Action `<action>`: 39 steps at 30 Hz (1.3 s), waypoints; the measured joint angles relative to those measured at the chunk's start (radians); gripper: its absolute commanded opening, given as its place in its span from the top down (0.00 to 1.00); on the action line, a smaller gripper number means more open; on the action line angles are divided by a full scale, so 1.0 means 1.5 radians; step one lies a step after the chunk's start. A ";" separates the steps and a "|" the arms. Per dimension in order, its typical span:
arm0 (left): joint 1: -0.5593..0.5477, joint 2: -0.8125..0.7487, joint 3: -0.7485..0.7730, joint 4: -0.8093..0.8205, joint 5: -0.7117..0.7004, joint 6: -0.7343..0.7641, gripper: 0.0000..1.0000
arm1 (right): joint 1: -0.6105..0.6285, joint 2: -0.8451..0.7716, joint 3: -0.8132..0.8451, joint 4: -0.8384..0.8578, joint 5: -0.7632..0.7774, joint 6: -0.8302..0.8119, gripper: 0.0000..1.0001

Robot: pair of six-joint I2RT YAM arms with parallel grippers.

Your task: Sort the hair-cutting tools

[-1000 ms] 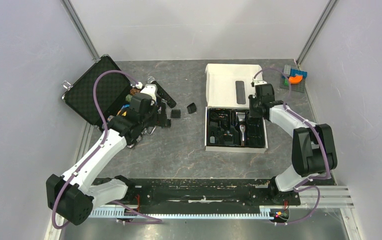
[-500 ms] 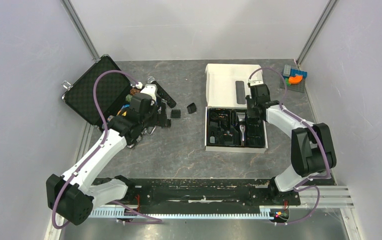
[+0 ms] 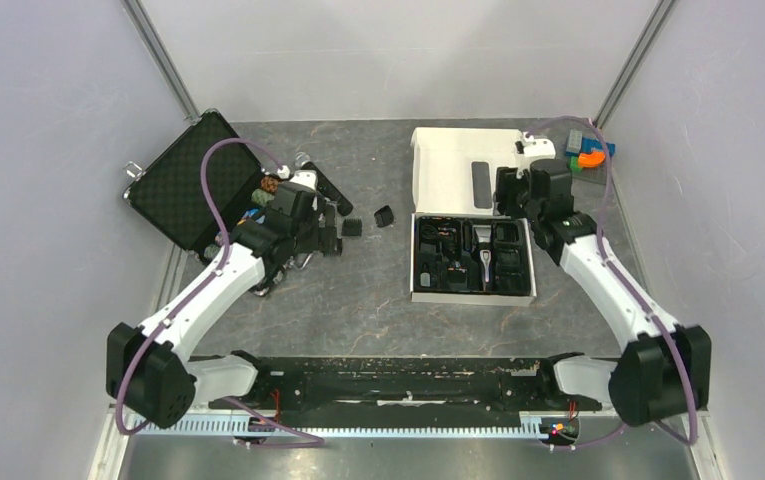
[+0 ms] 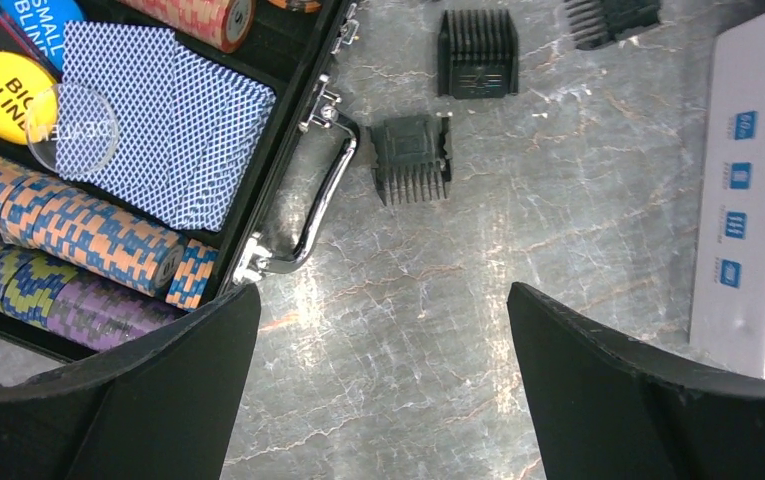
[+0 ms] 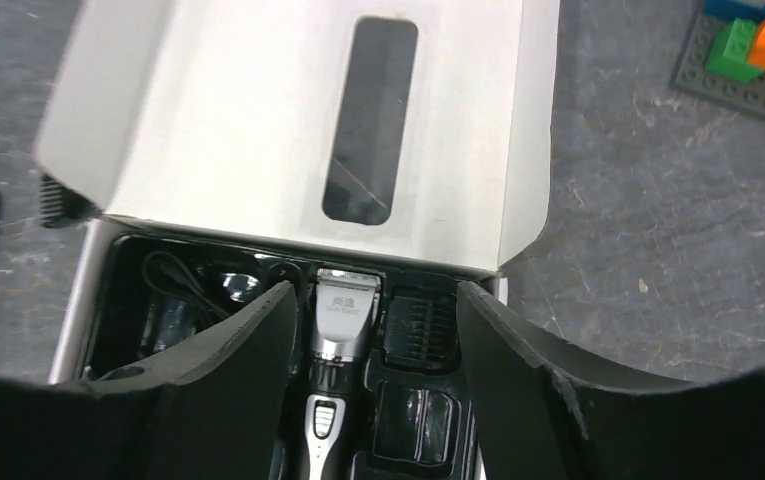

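Observation:
A white box holds a black tray [image 3: 423, 272]. The silver-and-black hair clipper [image 5: 343, 330] lies in it, with a black comb attachment [image 5: 423, 325] in the slot to its right. My right gripper [image 5: 376, 300] hovers open above them, holding nothing; in the top view the right gripper [image 3: 506, 200] is at the tray's far edge. More comb attachments [image 4: 413, 158] [image 4: 478, 65] lie on the table beside the poker case. My left gripper [image 4: 383, 300] is wide open over bare table just short of them; the top view shows the left gripper [image 3: 330, 232] by the case.
An open poker case [image 4: 288, 130] with chips and cards [image 4: 158, 120] lies at the left. A black microphone [image 3: 328, 188] rests behind the loose combs. The box lid [image 5: 258, 120] lies flat behind the tray. A grey plate with coloured bricks [image 5: 748, 60] sits at the far right.
My right gripper has opened and pulled back up from the tray, its elbow swinging out to the right. The left arm has shifted slightly forward.

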 measured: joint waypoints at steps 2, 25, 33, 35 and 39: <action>0.000 0.024 0.012 -0.007 -0.010 -0.014 0.01 | 0.000 -0.043 -0.025 0.033 -0.016 0.004 0.28; -0.006 0.378 0.169 -0.019 -0.016 -0.086 0.42 | 0.000 -0.164 -0.172 0.160 -0.076 0.004 0.17; -0.009 0.440 0.205 -0.019 -0.009 -0.085 0.48 | 0.000 -0.164 -0.173 0.162 -0.076 0.004 0.17; -0.010 0.451 0.212 -0.020 -0.008 -0.085 0.51 | 0.000 -0.164 -0.173 0.163 -0.076 0.004 0.17; -0.013 0.477 0.224 -0.019 -0.006 -0.085 0.57 | 0.000 -0.162 -0.173 0.165 -0.076 0.004 0.17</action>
